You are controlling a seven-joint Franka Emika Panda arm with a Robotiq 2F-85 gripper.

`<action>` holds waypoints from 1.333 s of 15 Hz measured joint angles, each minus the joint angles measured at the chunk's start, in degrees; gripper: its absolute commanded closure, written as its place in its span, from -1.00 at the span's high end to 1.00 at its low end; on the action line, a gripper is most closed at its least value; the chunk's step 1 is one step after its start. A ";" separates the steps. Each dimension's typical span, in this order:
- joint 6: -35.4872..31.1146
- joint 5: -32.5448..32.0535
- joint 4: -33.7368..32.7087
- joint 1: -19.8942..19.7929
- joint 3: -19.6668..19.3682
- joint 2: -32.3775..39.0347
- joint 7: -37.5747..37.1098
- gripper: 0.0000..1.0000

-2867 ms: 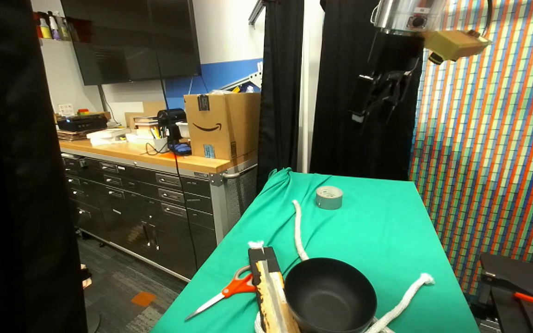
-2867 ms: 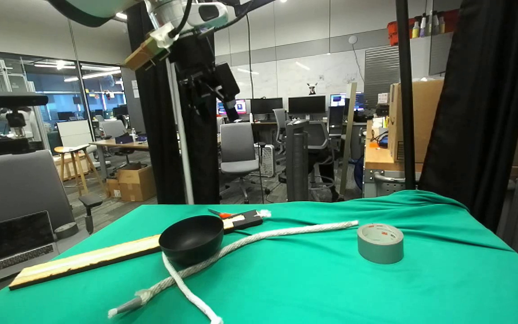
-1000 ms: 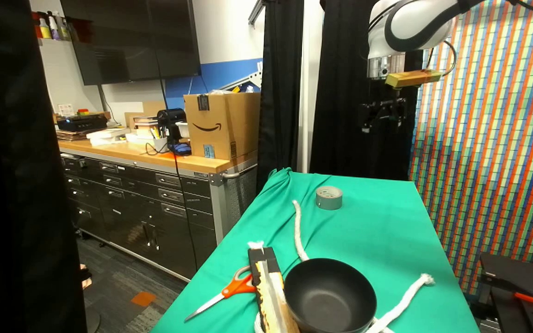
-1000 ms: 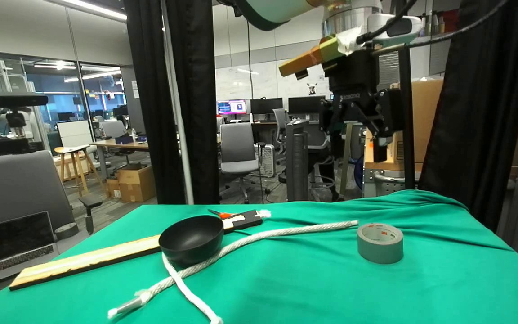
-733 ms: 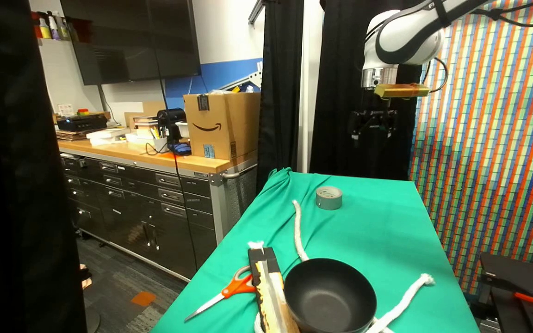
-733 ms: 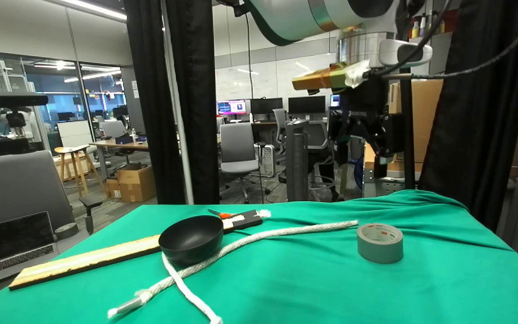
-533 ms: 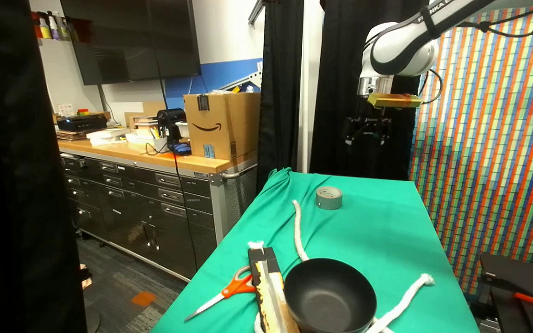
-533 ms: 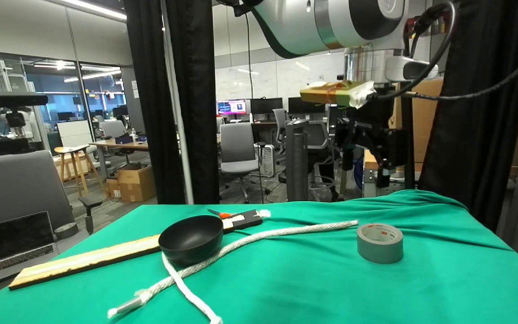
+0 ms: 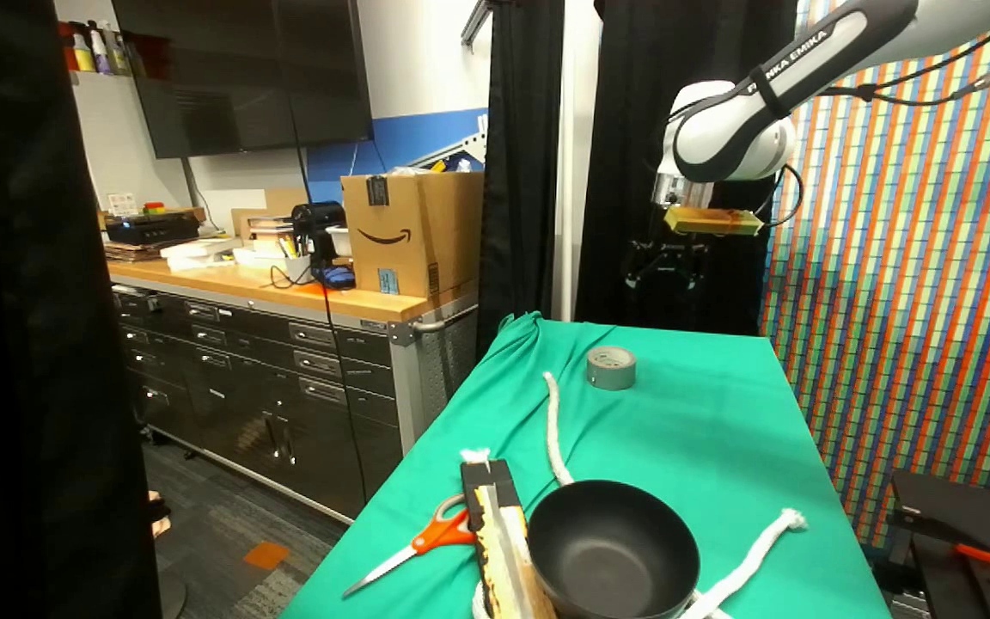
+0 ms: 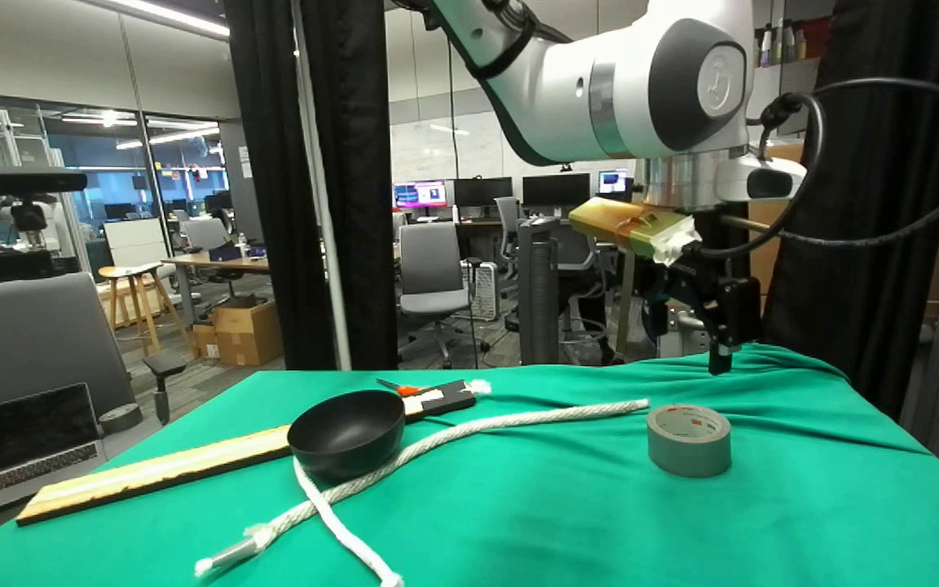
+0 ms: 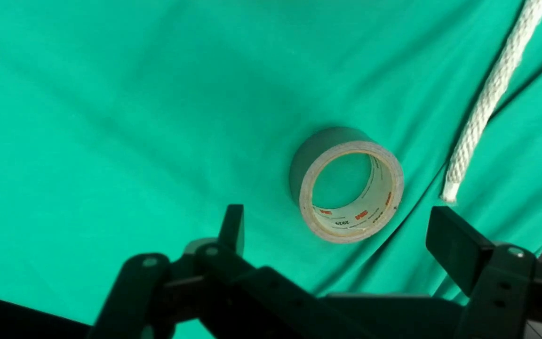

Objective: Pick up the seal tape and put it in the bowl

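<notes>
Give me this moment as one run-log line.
hand: open, above green cloth; seal tape: on cloth, hole facing up, ungrasped; rope: near tape, not touching; bowl: tape not in it; next: probably lower onto tape

bowl [image 9: 614, 550]: smooth, inside with soft shine | seal tape [image 10: 689, 453]: matt side, paper-looking core | cloth [image 10: 559, 522]: matt, wrinkled | rope [image 11: 489, 99]: braided, rough | board [image 10: 168, 469]: bare wood, uneven edge | scissors [image 9: 436, 536]: metal blade, plastic-looking handle | gripper [image 11: 337, 214]: smooth, rather matt

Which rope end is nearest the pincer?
The rope end beside the tape roll, the only one showing in the wrist view; the others lie farther from the pincer, nearer the black bowl.
</notes>
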State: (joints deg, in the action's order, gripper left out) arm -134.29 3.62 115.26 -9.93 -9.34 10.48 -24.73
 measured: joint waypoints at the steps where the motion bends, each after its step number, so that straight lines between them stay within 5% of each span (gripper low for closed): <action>1: -0.93 -0.05 0.00 0.11 0.00 0.80 -0.40 1.00; 20: -7.77 -0.11 -1.84 1.64 -1.55 13.15 -4.76 1.00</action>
State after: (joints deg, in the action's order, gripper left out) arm -142.06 3.51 113.42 -8.29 -10.89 23.63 -29.49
